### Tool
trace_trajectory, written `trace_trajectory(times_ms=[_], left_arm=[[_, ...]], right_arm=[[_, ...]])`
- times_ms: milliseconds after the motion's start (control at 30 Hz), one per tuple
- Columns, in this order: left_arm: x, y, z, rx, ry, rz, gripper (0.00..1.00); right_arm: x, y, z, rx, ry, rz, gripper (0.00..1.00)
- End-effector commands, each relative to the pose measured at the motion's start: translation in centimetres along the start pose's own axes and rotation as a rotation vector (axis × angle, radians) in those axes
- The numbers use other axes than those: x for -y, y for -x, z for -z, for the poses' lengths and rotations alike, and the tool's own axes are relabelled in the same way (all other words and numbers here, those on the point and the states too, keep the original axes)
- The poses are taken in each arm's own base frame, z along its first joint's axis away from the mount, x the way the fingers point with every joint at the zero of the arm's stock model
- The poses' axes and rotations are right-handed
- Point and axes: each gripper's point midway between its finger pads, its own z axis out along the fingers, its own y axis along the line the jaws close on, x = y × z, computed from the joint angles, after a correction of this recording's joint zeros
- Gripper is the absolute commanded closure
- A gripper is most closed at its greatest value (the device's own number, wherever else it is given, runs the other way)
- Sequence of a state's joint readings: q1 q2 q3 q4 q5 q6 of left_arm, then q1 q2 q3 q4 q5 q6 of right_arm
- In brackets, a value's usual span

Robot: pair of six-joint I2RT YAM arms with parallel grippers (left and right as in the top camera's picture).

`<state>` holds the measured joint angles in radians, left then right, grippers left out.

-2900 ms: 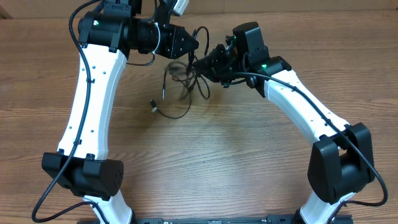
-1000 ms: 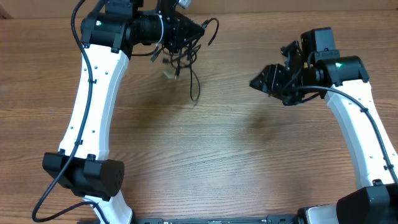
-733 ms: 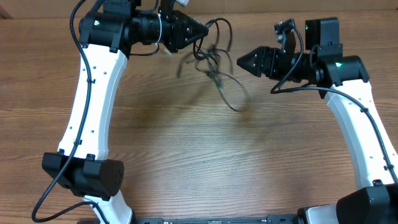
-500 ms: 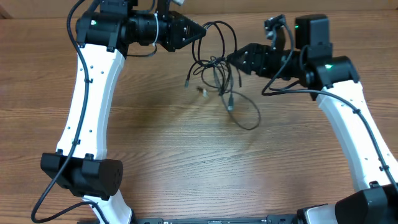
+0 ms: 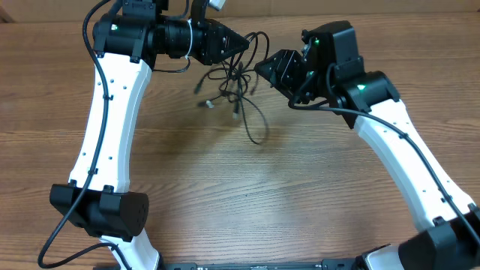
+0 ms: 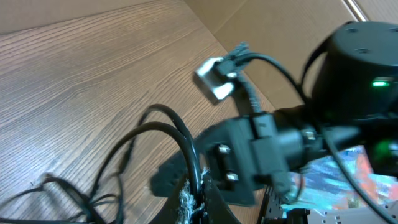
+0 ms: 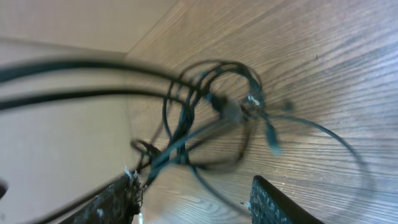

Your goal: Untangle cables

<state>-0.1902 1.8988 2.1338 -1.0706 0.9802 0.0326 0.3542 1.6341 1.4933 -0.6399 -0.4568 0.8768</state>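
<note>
The cables [image 5: 234, 81] are a tangle of thin black cords with small plug tips, hanging over the table near its far edge. My left gripper [image 5: 243, 43] is shut on a strand at the top of the tangle; the left wrist view shows that cord [image 6: 186, 138] pinched in the gripper [image 6: 200, 198]. My right gripper [image 5: 262, 66] is just right of the tangle, pointing at it, open. In the right wrist view the blurred cables [image 7: 214, 102] hang ahead of the gripper [image 7: 196, 200], and some strands pass down between its spread fingers [image 7: 112, 205] without being pinched.
The wooden table [image 5: 247, 195] spreads toward the front below the tangle. The left arm's base [image 5: 101, 214] and the right arm's base [image 5: 442, 247] stand near the front edge. A tan wall or box [image 7: 56, 137] lies beyond the table's far edge.
My right gripper has swept left, up to the hanging cables, and its jaws have opened part way. The tangle has swung back left under the left gripper, which stays shut on it.
</note>
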Motion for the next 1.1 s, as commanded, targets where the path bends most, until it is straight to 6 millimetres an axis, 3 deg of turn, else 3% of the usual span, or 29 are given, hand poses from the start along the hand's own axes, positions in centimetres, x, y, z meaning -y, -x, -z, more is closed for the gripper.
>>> trace_trajectory(times_ms=[0,167,300,400,500,633,800,900,1067], left_arm=[[1.9,0.9,0.8,0.025,-0.017,-0.043,0.96],[1.7,0.7,0.8,0.02,-0.007,-0.037,0.96],[1.2,0.6,0.8,0.017,0.024,-0.03,0.96],[0.8,0.5,0.8,0.013,0.046,-0.024,0.96],[0.0,0.5,0.9,0.015,0.09,0.032,0.96],[-3.1,0.4,1.5,0.043,0.273,0.245,0.96],[-4.5,0.5,1.9,0.087,0.352,0.415,0.96],[-4.5,0.8,2.0,0.106,0.349,0.458,0.96],[-4.6,1.1,2.0,0.133,0.349,0.535,0.96]], right_arm=[[-0.4,0.6,-1.3,-0.006,0.02,-0.054,0.45],[-0.3,0.6,-3.0,-0.044,0.047,-0.084,0.5],[0.2,0.3,-3.5,-0.062,0.035,-0.085,0.72],[0.4,0.5,-3.5,-0.053,0.028,-0.032,0.76],[0.0,0.5,-3.3,-0.058,0.05,0.089,0.7],[-0.2,-0.4,-2.9,-0.097,0.078,0.259,0.48],[1.3,-2.0,-2.9,-0.166,0.038,0.38,0.43],[3.5,-2.6,-2.9,-0.178,-0.072,0.377,0.43],[5.3,-3.5,-3.2,-0.205,-0.137,0.356,0.43]])
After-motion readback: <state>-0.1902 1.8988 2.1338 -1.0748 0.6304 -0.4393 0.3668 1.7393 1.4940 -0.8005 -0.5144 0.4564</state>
